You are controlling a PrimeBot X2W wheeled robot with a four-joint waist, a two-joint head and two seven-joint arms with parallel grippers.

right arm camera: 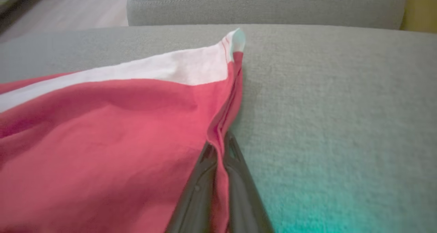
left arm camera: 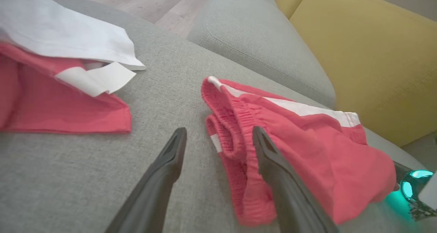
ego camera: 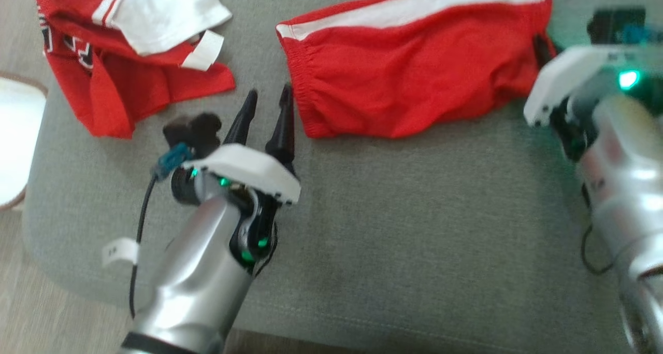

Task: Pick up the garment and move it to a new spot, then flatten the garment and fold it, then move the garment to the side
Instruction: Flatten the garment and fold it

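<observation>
Left gripper (ego camera: 269,91) near, jaws spread, poised beside the waistband of the red shorts (ego camera: 414,79) lying far-centre on the grey cushion (ego camera: 414,214); right gripper (right arm camera: 220,142) clenched on the right hem (likely to stretch them flat)

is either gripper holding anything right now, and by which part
The right gripper is shut on the red shorts, pinching their leg-end edge. The left gripper is open, holding nothing.
</observation>
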